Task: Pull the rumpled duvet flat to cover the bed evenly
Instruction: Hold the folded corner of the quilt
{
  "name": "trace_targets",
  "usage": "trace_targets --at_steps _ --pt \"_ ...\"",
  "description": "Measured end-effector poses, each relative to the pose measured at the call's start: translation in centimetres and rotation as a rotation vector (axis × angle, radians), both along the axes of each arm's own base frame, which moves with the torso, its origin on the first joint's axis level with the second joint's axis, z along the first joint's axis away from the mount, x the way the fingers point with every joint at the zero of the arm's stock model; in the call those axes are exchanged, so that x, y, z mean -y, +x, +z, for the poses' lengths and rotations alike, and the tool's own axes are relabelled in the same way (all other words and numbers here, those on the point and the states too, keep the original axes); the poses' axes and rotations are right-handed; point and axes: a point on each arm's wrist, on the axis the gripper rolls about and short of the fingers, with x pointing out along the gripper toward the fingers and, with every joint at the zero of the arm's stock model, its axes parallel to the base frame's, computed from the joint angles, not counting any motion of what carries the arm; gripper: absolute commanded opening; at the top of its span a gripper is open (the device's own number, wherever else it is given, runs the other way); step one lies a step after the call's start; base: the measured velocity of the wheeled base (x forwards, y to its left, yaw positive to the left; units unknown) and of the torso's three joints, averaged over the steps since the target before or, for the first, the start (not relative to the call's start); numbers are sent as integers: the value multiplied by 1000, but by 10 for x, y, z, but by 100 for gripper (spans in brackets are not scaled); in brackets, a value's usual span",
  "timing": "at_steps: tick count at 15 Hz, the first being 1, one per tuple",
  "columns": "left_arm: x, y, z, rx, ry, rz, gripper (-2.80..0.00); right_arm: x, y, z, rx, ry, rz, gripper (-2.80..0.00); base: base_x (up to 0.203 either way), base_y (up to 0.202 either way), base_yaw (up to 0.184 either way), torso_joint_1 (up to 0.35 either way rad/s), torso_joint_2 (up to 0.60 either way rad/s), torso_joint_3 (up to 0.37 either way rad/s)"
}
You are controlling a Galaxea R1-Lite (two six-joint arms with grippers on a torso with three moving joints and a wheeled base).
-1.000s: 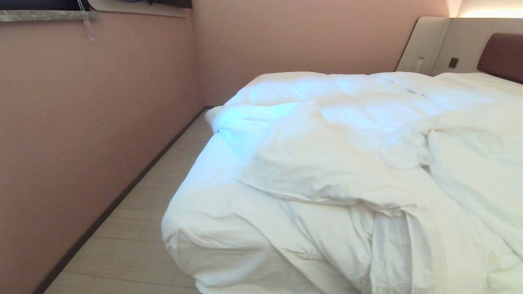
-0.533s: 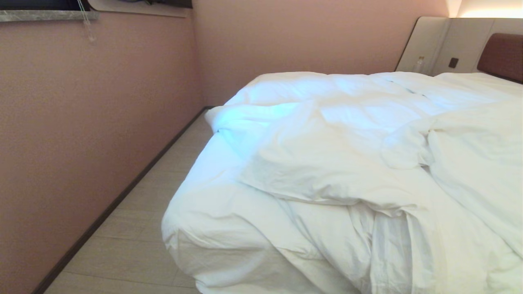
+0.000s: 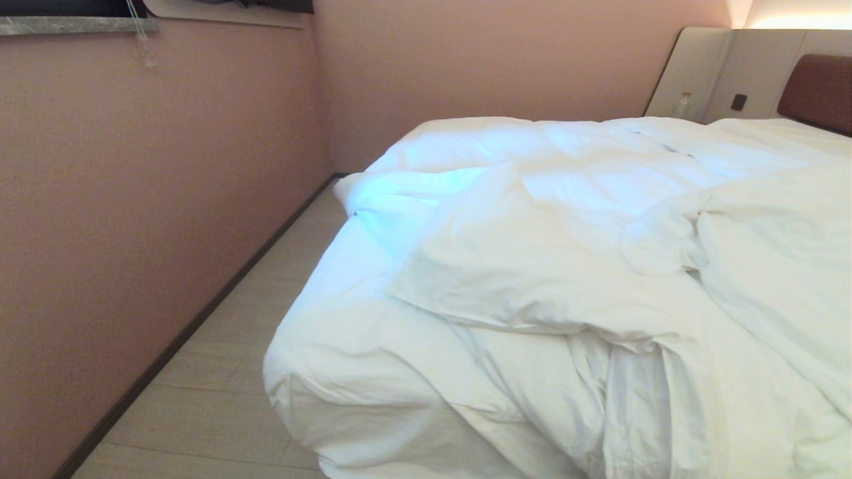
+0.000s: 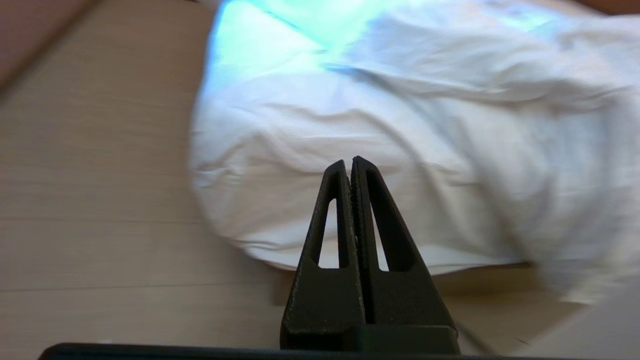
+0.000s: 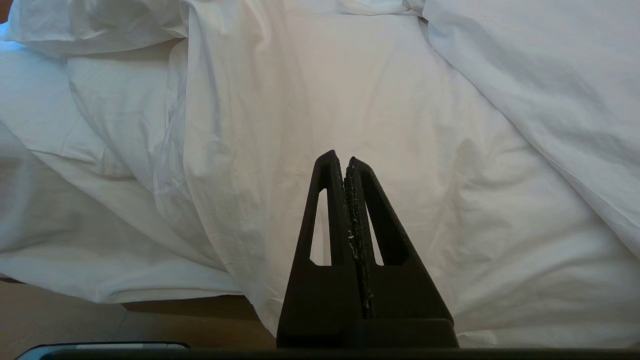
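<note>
The left claw point(image 4: 349, 161) is hanging with its fingers pressed together and empty, pointing at the duvet's point(image 4: 380, 150) near corner above the floor point(image 4: 95, 200). The right claw point(image 5: 341, 161) is likewise sitting closed on nothing over the duvet's creased near edge. The duvet is lying bunched in thick folds across the bed point(image 3: 815, 90), its corner sagging toward the floor beside the pink wall point(image 3: 146, 199).

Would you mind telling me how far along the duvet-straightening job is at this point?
Nothing looks done: the puffy white quilted duvet lies bunched in folds across the wide low bed. Nothing is in hand either; the left hand is shut and empty near the bed's corner, and the right hand is shut and empty above the folds. Gripping an edge and pulling the whole cover flat remains.
</note>
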Motion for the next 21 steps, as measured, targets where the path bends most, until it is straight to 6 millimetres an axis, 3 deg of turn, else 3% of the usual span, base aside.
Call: trace_targets --at_steps 3,5,8,10,14,16,21 --pt "1 13 36 -84 -106 -75 -280 0 0 0 0 0 0 -280 0 0 0 0 0 0" --pt "2 42 64 -193 -191 -115 -280 0 0 0 0 0 0 -280 0 0 0 0 0 0" --pt "4 114 94 -388 -291 -174 -280 0 0 0 0 0 0 -280 0 0 0 0 0 0" --pt "8 174 103 -509 -335 -224 -280 0 0 0 0 0 0 -280 0 0 0 0 0 0" --pt "34 285 96 -670 -373 -330 -280 0 0 0 0 -1 0 -280 0 0 0 0 0 0" --pt "53 328 85 -713 -385 -368 -280 0 0 0 0 0 0 -280 0 0 0 0 0 0" --pt "83 399 43 -749 -380 -366 -280 0 0 0 1 1 0 -280 0 0 0 0 0 0"
